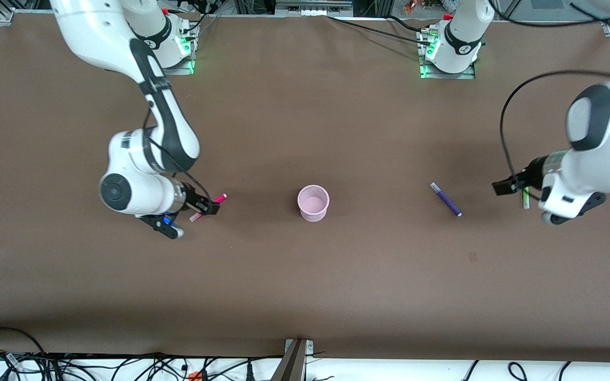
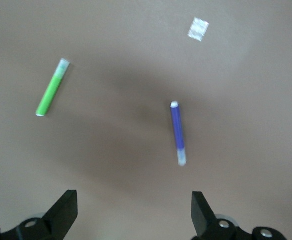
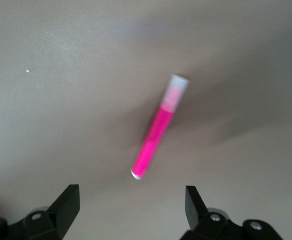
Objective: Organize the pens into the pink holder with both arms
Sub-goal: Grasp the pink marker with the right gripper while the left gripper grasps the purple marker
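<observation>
The pink holder [image 1: 313, 202] stands upright mid-table. A magenta pen [image 1: 221, 199] lies toward the right arm's end. My right gripper [image 1: 211, 206] hovers over it, open and empty. In the right wrist view the pen [image 3: 159, 127] lies on the table ahead of the open gripper [image 3: 133, 205]. A purple pen [image 1: 445, 199] and a green pen [image 1: 526, 200] lie toward the left arm's end. My left gripper [image 1: 505, 187] hangs between them, open and empty. The left wrist view shows the green pen [image 2: 51, 88] and the purple pen [image 2: 178, 133] ahead of the open gripper [image 2: 134, 210]. The yellow pen is out of view.
The brown table [image 1: 305, 275] carries a small pale mark [image 2: 198, 28] near the purple pen. Both arm bases stand at the edge farthest from the front camera. Cables lie along the edge nearest to it.
</observation>
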Robot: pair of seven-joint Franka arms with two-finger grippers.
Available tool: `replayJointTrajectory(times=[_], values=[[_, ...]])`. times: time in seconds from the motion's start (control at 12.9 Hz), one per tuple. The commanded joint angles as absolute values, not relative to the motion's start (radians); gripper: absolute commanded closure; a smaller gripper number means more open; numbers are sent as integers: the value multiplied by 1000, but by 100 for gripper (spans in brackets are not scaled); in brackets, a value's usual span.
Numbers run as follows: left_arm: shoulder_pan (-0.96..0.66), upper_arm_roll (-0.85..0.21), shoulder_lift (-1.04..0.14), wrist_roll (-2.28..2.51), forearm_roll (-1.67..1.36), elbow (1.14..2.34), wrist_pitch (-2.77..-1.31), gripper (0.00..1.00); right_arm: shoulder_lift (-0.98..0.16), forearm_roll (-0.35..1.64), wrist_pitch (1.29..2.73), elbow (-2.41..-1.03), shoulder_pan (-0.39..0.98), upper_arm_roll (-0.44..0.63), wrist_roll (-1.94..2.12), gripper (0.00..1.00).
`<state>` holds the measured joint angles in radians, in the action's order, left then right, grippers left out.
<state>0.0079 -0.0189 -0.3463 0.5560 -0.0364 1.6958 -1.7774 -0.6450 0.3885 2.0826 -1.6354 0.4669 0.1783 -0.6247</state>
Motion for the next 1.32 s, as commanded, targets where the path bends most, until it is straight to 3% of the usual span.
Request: replayJointTrajectory(times=[0.0,0.08,0.31,0.62,0.7,0.77,0.85,0.93,1.08,1.24], values=[[3,-20,-343,702,-84,1880,-2036,0,-669,413,2204,-1690,500,186,-652,13],[0,-20,-371,750,-100,1903,-2099,0,-669,411,2229,-1712,502,186,-647,13],[-34,-20,-477,950,-100,1905,-2216,0,-672,411,2244,-1732,502,186,-637,29],[-49,-20,-547,1000,-100,1905,-2258,0,-686,411,2258,-1743,503,186,-635,73],[-49,-20,-560,1000,-100,1905,-2269,0,-693,413,2260,-1743,502,186,-635,73],[-49,-20,-566,999,-100,1905,-2273,0,-695,413,2260,-1741,502,186,-640,68],[-48,-20,-572,991,-101,1905,-2275,14,-695,414,2258,-1743,502,186,-641,62],[-40,-21,-577,985,-103,1902,-2275,24,-695,414,2258,-1752,502,184,-641,63],[-35,-25,-592,982,-101,1890,-2276,28,-695,414,2257,-1755,502,180,-638,91],[-35,-26,-597,974,-101,1885,-2276,46,-683,443,2235,-1744,502,161,-635,99]])
